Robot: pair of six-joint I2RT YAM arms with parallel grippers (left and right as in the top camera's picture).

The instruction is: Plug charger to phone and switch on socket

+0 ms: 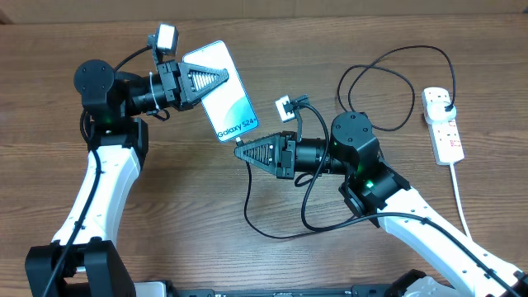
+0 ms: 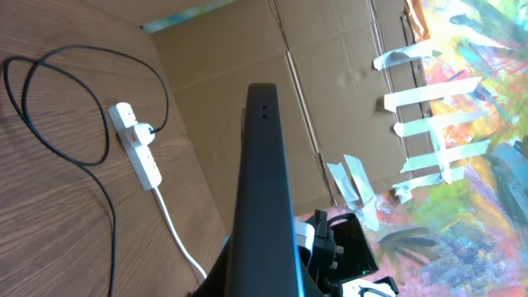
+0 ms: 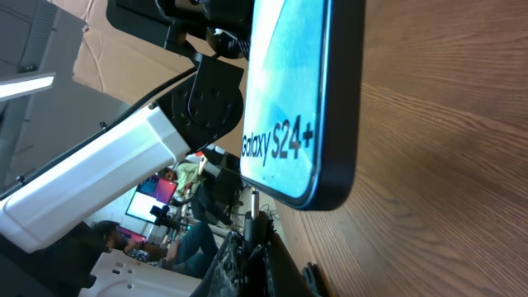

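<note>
My left gripper (image 1: pixel 216 78) is shut on the phone (image 1: pixel 221 91), held tilted above the table with its light blue screen up and the "Galaxy S24+" end toward the right arm. In the left wrist view the phone (image 2: pixel 266 181) shows edge-on. My right gripper (image 1: pixel 247 152) is shut on the charger's connector tip (image 1: pixel 238 141), which points at the phone's lower end with a small gap. In the right wrist view the tip (image 3: pixel 253 202) sits just below the phone (image 3: pixel 293 99). The charger cable (image 1: pixel 272 227) loops back to its white plug (image 1: pixel 446 104) in the white socket (image 1: pixel 441 124).
The socket's thick white cord (image 1: pixel 462 206) runs toward the front right edge. A cable loop (image 1: pixel 375 82) lies behind the right arm. A cardboard wall (image 2: pixel 247 58) stands beyond the table's far edge.
</note>
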